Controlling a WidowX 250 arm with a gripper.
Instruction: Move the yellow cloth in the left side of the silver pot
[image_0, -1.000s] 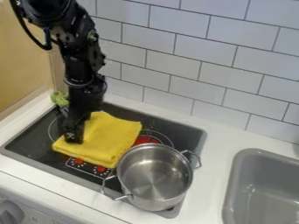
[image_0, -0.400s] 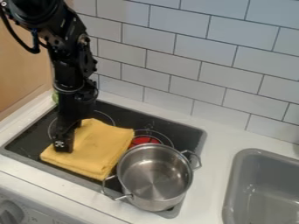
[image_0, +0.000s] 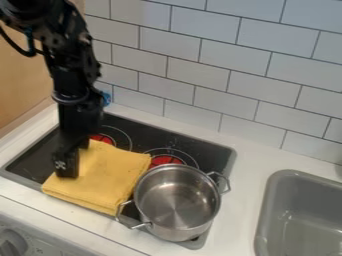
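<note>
Directly under and beside the tool (image_0: 67, 173) lies the yellow cloth (image_0: 107, 172).

Black segmented arm (image_0: 70, 75), black looped cable, white marking near pincer (image_0: 67, 172).

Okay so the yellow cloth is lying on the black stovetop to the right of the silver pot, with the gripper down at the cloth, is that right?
Not quite: the camera view shows the yellow cloth left of the silver pot, on the black stovetop, with the gripper down at it.
</note>
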